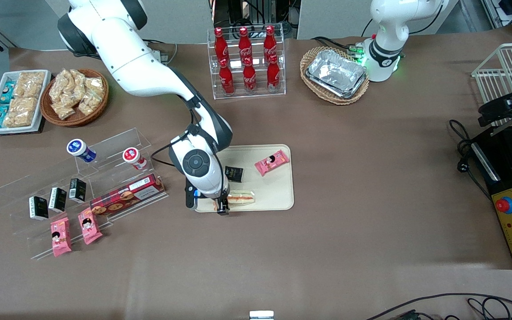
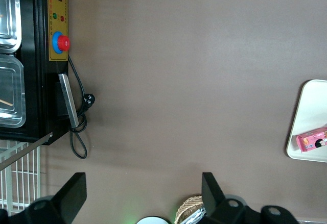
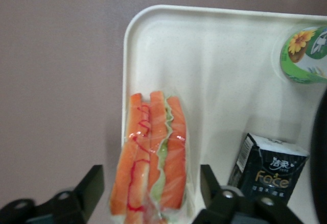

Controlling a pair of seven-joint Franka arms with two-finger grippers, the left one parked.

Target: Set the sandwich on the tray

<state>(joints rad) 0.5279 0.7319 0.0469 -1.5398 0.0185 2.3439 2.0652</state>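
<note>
From the front, the arm covers one end of the sandwich (image 1: 242,197) and the tray (image 1: 278,195) corner under it. The wrist camera cuts off the sandwich's (image 3: 153,152) nearer end. A green-lidded cup (image 3: 304,55) shows only in that view, cropped by the frame edge; from the front I cannot find it under the arm.

The sandwich lies flat in the tray (image 3: 214,55), along its rim nearest the front camera, at about 7 o'clock from the tray's middle. The gripper (image 1: 222,206) hangs low over that end. Its jaws stand wide, one on each side of the wrapped wedge (image 3: 150,183), with a sliver of gap either way, holding nothing.

I count four things in the tray: the sandwich, a black carton (image 1: 234,174) at 9 o'clock, a pink packet (image 1: 272,162) at 2 o'clock, and the cup.

Elsewhere on the tabletop (image 1: 371,178), a clear rack (image 1: 214,66) holds six cola bottles (image 1: 244,42). A basket (image 1: 306,62) holds stacked foil trays (image 1: 336,73); I cannot tell how many.
</note>
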